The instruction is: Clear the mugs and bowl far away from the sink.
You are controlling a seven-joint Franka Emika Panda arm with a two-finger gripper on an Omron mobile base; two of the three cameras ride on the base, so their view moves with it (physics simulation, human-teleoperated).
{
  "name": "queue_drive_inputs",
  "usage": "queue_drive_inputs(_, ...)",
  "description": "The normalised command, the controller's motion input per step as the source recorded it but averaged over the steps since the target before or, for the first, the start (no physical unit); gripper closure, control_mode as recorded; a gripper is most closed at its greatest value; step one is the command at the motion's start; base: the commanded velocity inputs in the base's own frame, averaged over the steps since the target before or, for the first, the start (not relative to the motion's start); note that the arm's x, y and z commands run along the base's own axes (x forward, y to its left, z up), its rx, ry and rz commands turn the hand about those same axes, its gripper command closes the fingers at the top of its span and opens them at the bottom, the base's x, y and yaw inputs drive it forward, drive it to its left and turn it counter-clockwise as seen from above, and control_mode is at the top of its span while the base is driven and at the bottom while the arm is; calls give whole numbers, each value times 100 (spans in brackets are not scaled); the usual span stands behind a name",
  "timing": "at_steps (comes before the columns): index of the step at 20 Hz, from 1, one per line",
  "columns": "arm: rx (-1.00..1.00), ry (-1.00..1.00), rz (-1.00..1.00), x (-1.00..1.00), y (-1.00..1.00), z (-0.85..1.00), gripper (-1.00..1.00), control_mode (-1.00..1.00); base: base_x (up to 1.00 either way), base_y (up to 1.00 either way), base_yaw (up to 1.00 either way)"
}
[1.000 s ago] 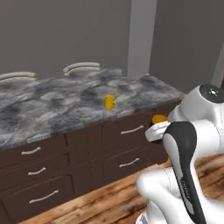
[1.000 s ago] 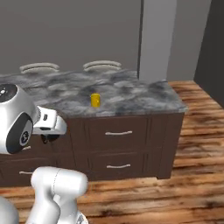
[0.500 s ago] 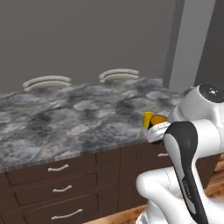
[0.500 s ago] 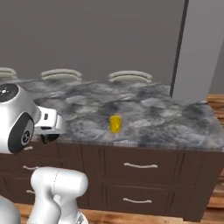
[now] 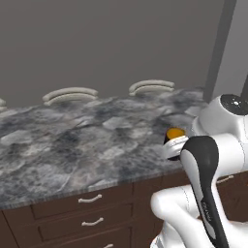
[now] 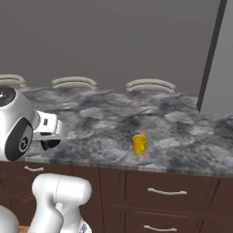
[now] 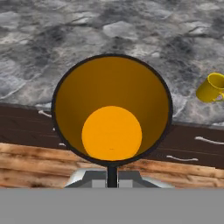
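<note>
- Nearest, in the centre of the hand view, an orange-yellow mug (image 7: 112,109) shows mouth-on: a dark round rim, amber inner wall and a bright orange bottom disc, so its long axis runs straight away from the camera.
- The hand (image 7: 112,176) is pressed together on this mug's handle at the bottom centre; in the left base view the mug (image 5: 175,132) peeks out as an orange patch at centre right, beside the white arm.
- Beyond, a second yellow mug (image 7: 211,88) stands at the right edge of the hand view with a loop handle; in the right base view it (image 6: 139,144) stands upright near the table's front edge, just right of centre.
- The grey marbled table (image 6: 100,125) spans the middle, with dark drawers (image 6: 168,191) below.
- Farthest, pale curved rims (image 6: 150,85) line the table's back edge against the grey wall.
</note>
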Motion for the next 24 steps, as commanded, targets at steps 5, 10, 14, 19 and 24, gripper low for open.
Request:
queue_drive_inputs(5,0,0,0,0,0,0,100,100,49,2,10)
queue_drive_inputs(10,0,8,1,54,-17,-25,100,-100,8,-1,1)
queue_drive_inputs(14,-2,23,-1,96,-12,-60,100,-100,0,0,0)
queue_drive_inputs(19,-1,9,0,83,-62,-82,100,-100,0,0,0)
queue_drive_inputs(24,0,0,0,69,-68,-96,100,-100,0,0,0)
